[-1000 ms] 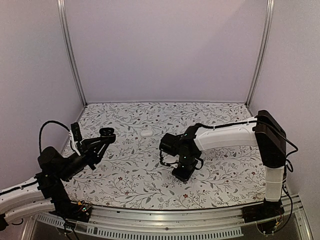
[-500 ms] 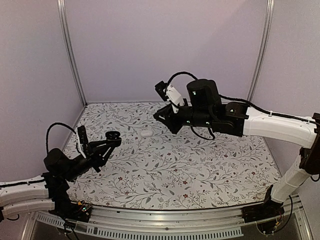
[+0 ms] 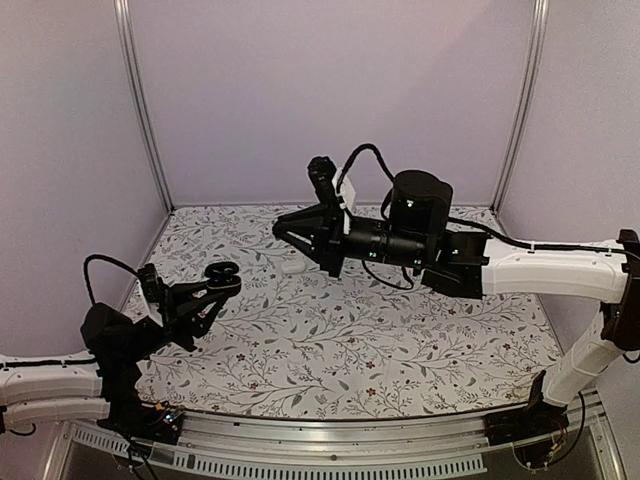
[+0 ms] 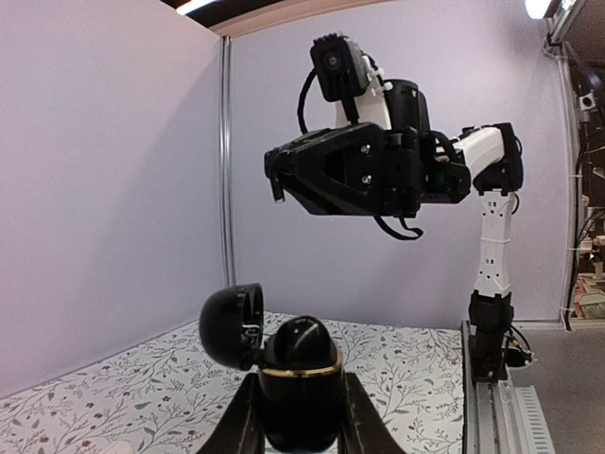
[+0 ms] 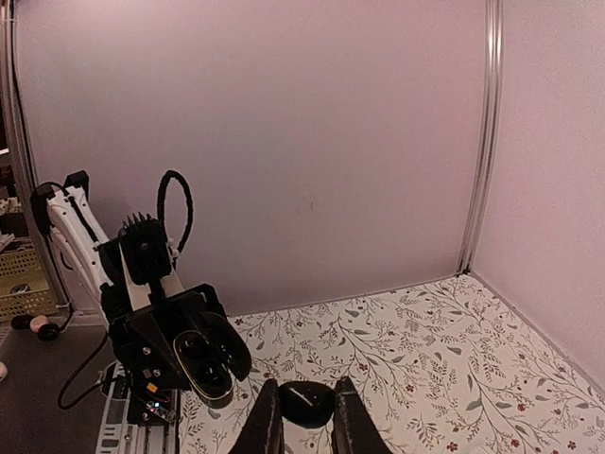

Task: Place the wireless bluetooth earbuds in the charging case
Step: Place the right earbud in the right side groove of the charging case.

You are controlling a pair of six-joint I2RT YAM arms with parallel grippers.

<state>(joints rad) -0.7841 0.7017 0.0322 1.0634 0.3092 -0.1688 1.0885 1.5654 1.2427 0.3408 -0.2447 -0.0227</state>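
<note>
Right gripper [image 5: 304, 424] is pinched almost closed on a small dark rounded earbud [image 5: 304, 402], which sits between the two fingertips, up in the air. Left gripper [image 4: 301, 402] is clamped tight on the black pebble-shaped charging case [image 4: 301, 374] with a gold rim. Its fingers are on both sides of the body, and the domed lid [image 4: 232, 324] is swung open to the far side.

Earbud and case are well apart. In the top view the right gripper [image 3: 284, 232] is raised over the far middle of the floral-patterned table [image 3: 350, 350]. The left gripper [image 3: 215, 282] and its case [image 3: 222, 271] are nearer and to the left. A white pebble-shaped case [image 3: 293, 266] lies on the table to the right of the held case, touched by neither gripper.

The top view does not show the earbud; it is too small and lost among the fingers. The right wrist view shows it plainly. That view also looks into the open mouth of the charging case [image 5: 201, 364]: gold rim, dark recesses. Whether a recess is filled cannot be told.

The left wrist view shows the case close up, with a rounded glossy black top above the rim. It also shows the right gripper [image 4: 275, 178] side on, high above and beyond the case. The earbud cannot be made out there.
</note>
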